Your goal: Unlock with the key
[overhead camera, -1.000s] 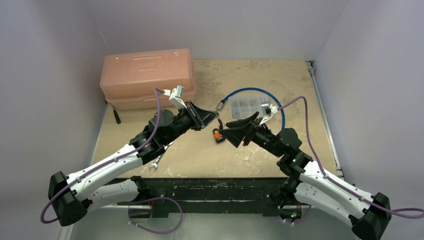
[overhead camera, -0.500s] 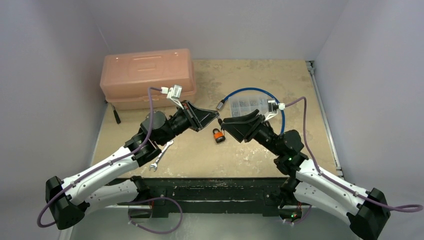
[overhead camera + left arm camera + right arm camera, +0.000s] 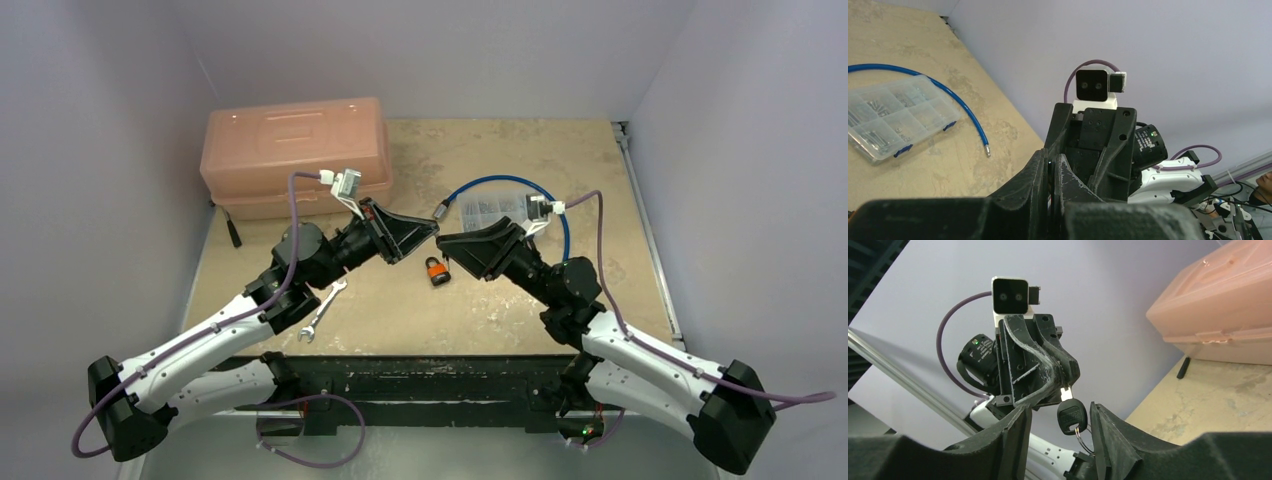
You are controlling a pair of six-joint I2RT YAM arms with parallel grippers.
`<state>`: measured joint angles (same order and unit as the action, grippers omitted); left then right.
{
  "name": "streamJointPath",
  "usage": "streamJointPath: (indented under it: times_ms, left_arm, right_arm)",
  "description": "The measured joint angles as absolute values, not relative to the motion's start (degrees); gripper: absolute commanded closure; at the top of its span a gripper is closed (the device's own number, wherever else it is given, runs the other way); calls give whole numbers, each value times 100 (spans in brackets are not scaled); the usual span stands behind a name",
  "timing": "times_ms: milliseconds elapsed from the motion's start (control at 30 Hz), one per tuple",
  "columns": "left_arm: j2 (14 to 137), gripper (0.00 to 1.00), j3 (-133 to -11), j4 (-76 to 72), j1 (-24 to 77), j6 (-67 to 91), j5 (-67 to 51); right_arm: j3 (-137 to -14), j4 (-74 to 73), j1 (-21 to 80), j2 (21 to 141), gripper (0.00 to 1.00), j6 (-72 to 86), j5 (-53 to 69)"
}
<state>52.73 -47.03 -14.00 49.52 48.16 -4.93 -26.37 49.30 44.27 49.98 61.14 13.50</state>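
Observation:
The orange padlock (image 3: pixel 435 270) lies on the table, below and between the two gripper tips. My left gripper (image 3: pixel 425 232) is shut on the metal blade of the key (image 3: pixel 1071 418). Its black head and split ring hang below the left fingertips (image 3: pixel 1066 382). My right gripper (image 3: pixel 1058 407) faces the left one tip to tip. It is open, and the key head sits between its fingers (image 3: pixel 1020 430) with a gap on each side. In the left wrist view my left gripper (image 3: pixel 1052 162) is pressed shut, and the right gripper (image 3: pixel 1092 130) stands just beyond it.
A pink toolbox (image 3: pixel 293 150) stands at the back left, with a black-handled tool (image 3: pixel 234 232) beside it. A wrench (image 3: pixel 318 318) lies under the left arm. A blue cable (image 3: pixel 500 185) loops round a clear parts box (image 3: pixel 495 210) behind the right gripper.
My right gripper has risen a little, still close to the left gripper's tip, and its jaws have narrowed round the key head. The left arm shifted slightly.

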Motion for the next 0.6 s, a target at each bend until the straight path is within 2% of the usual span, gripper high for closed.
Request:
streamJointPath:
  times_ms: [100, 433, 600]
  left_arm:
    - [5271, 100, -4729, -1426, 4952, 4810, -517]
    - [5271, 100, -4748, -1544, 4952, 4733, -565]
    - [5271, 100, -4748, -1557, 4952, 4733, -567]
  right_arm:
    - [-2633, 5098, 4427, 5089, 53, 6204, 1420]
    - [-2613, 5389, 4423, 5214, 58, 6342, 1559]
    - [-2611, 5411, 4423, 5216, 64, 6340, 1588]
